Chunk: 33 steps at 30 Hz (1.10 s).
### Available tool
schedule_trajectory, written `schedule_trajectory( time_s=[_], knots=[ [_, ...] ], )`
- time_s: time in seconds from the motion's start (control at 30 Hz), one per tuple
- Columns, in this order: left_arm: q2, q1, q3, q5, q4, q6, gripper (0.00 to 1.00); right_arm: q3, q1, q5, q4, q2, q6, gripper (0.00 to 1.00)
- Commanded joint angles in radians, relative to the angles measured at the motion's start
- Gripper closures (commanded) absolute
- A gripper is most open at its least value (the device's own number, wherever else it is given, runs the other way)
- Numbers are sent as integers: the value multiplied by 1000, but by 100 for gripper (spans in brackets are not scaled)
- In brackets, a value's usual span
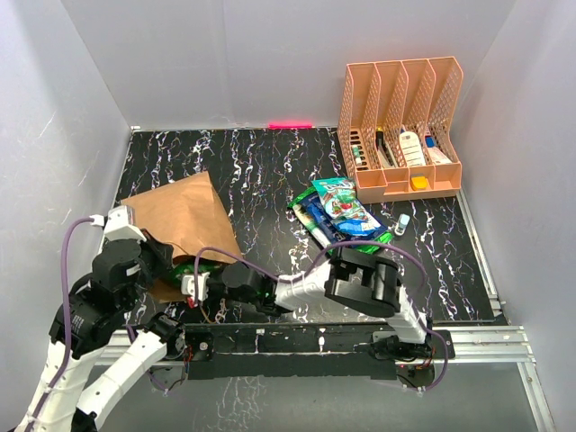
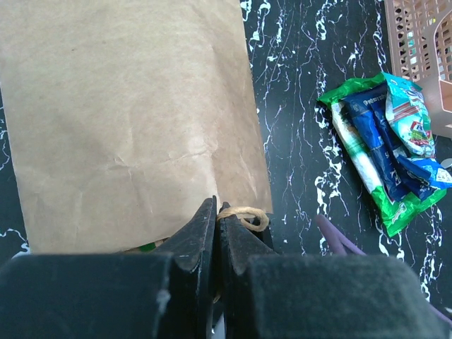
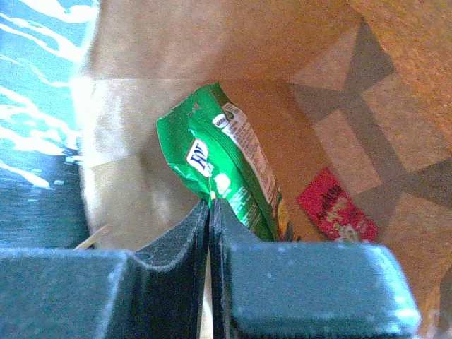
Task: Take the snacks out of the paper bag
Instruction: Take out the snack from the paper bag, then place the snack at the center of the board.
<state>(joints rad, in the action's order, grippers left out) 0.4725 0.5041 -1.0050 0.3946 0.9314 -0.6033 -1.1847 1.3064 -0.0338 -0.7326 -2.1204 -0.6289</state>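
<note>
The brown paper bag (image 1: 180,214) lies flat at the table's left, its mouth toward the arms. My left gripper (image 2: 217,210) is shut on the bag's twisted handle (image 2: 247,215) at the mouth edge. My right gripper (image 3: 210,205) is inside the bag's mouth, shut on the edge of a green packet (image 3: 226,166). A small red packet (image 3: 335,208) lies deeper in the bag. In the top view the green packet (image 1: 191,267) peeks from the mouth. A pile of packets, green, dark blue and teal (image 1: 340,211), lies on the table to the right, also in the left wrist view (image 2: 385,152).
An orange slotted file rack (image 1: 402,126) with small bottles and tubes stands at the back right. A small bottle (image 1: 402,222) lies by the pile. A pink strip (image 1: 290,124) sits at the back wall. White walls enclose the black marbled table (image 1: 261,162).
</note>
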Motion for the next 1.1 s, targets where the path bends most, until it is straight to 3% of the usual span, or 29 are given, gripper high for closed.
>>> schedule_trajectory(
  time_s=[0.0,0.43,0.7,0.83,0.97,1.07],
  knots=[
    [-27,4,22,24,-32,-18,100,60,57,-20,-10,120,178,93],
    [-138,20,133,89,-133,-19,100,260,150,-143,195,571,356,93],
    [-171,45,185,193,-110,-77,100,314,156,-207,503,909,425,93],
    [-167,44,190,209,-100,-92,100,335,155,-396,628,1055,462,93],
    [-155,42,188,209,-95,-101,100,356,145,-736,677,1091,491,93],
    [-160,42,188,210,-95,-101,100,350,89,-783,734,1061,520,93]
  ],
)
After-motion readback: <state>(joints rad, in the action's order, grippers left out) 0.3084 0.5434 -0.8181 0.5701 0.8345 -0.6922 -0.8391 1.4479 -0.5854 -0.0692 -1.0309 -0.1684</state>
